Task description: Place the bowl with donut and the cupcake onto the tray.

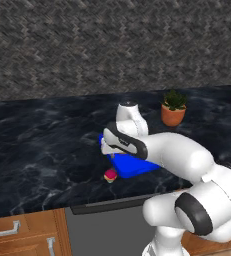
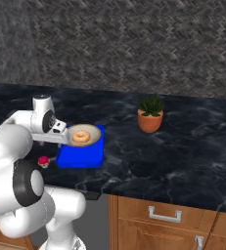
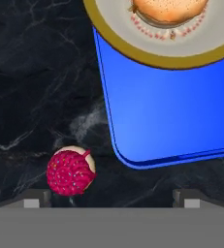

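Note:
The blue tray (image 3: 171,111) lies on the dark marble counter. The tan bowl (image 3: 133,43) rests at its far end, its rim slightly past the tray's left edge, and the glazed donut (image 3: 167,9) sits inside it. The pink-topped cupcake (image 3: 70,172) stands on the counter just off the tray's near left corner, apart from it. My gripper (image 3: 111,199) hovers open above the tray's near end with nothing between its fingers; the cupcake is close to its left fingertip. From the right base, bowl (image 2: 96,132), donut (image 2: 80,136), tray (image 2: 80,155) and cupcake (image 2: 44,161) show beside the hand.
A terracotta pot with a green plant (image 2: 150,119) stands on the counter to the right of the tray. The counter's front edge (image 1: 102,202) runs close to the cupcake (image 1: 110,175), with wooden drawers below. A patterned grey wall backs the counter.

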